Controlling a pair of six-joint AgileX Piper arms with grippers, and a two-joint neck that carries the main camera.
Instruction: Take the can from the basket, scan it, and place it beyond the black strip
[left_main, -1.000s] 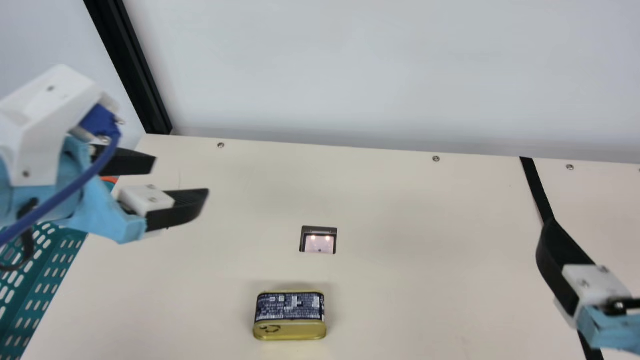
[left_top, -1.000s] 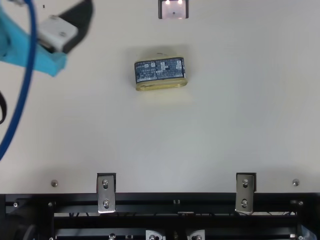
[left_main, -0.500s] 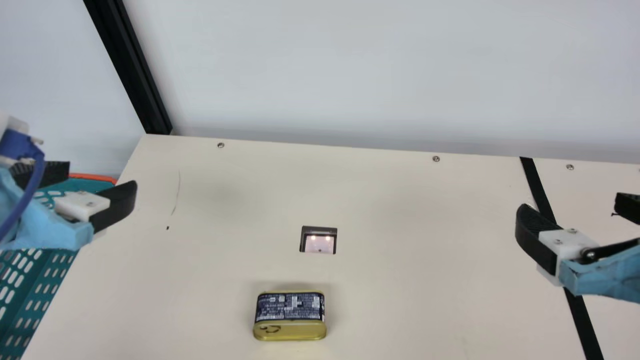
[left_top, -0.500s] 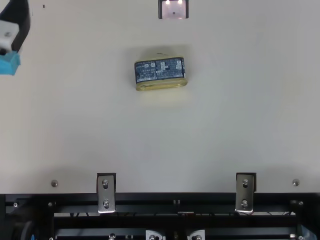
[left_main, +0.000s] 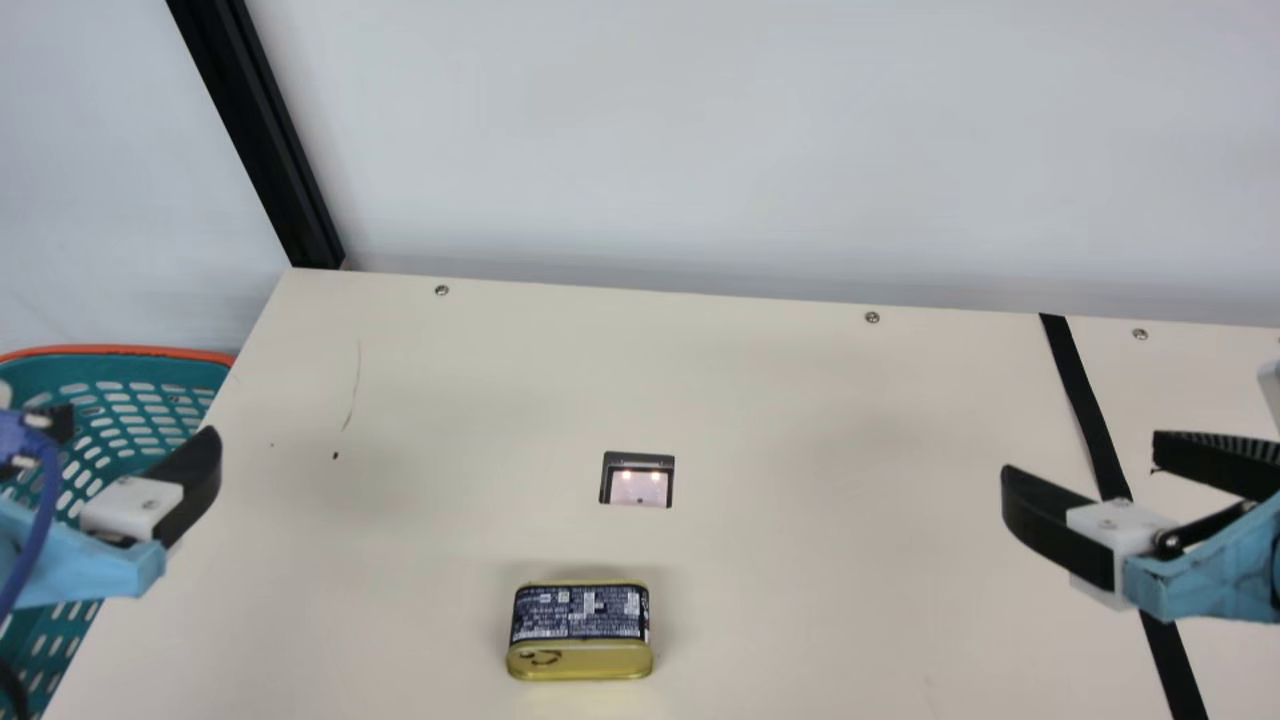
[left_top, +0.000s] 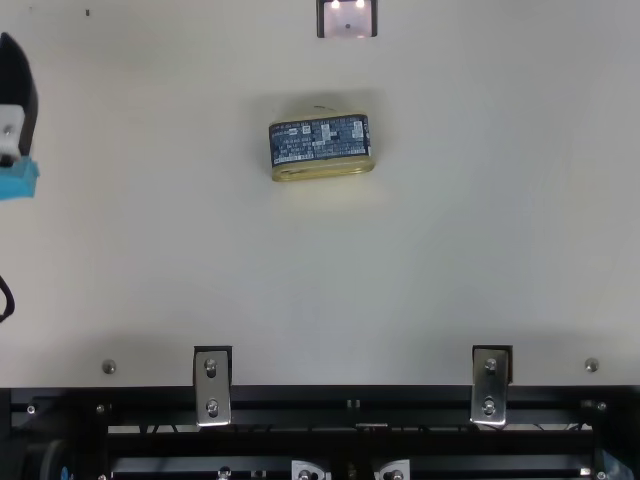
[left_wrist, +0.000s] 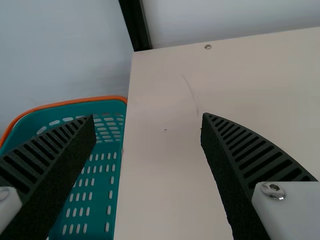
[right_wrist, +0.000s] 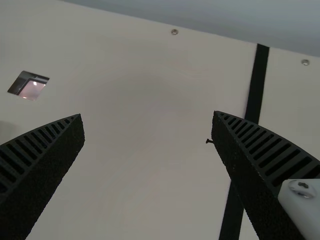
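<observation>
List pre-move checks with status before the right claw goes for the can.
1. Can outside the basket, resting on the table: ok
2. Left claw open and away from the can: ok
3. Right claw open, with nothing between its fingers: ok
4. Lit scanner window uncovered: ok
5. Scan registered: cannot tell
6. Can beyond the black strip: not ok

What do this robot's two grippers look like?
The left gripper and right gripper look much alike: each has two black fingers, curved toward the tip, with ribbed inner faces. White screwed blocks join them to light-blue parts. A blue cable runs over the left one.
</observation>
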